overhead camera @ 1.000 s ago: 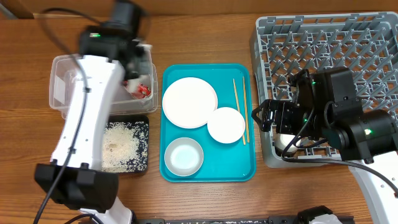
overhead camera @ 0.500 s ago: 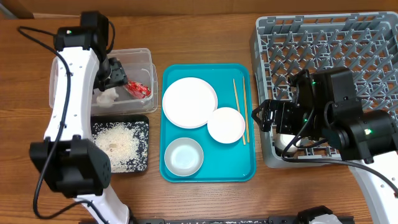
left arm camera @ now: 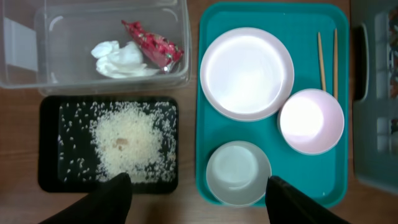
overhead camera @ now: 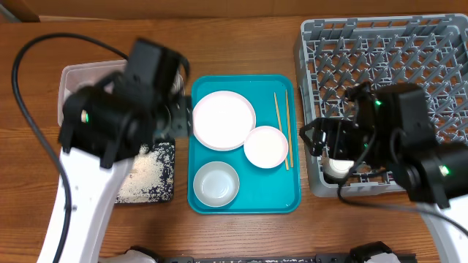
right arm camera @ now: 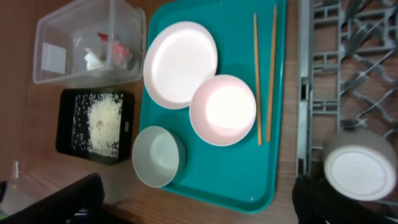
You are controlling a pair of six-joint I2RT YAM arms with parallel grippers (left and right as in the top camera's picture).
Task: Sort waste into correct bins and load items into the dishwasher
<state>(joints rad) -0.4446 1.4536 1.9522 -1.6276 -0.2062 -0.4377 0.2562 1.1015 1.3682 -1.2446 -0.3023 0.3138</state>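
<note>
The red wrapper and the white napkin lie in the clear tub. Rice grains cover the black tray. A large plate, a bowl, a smaller bowl and the chopsticks rest on the teal tray. My left gripper hangs high above the table, open and empty. My right gripper is open at the left edge of the grey dish rack, beside an upturned white cup in the rack.
The left arm, blurred, covers most of the tub and part of the black tray in the overhead view. Bare wood shows along the front edge of the table. The rack fills the right side.
The left gripper opened and left the red wrapper in the tub. The left arm then swung up and toward the teal tray. The right arm barely moved.
</note>
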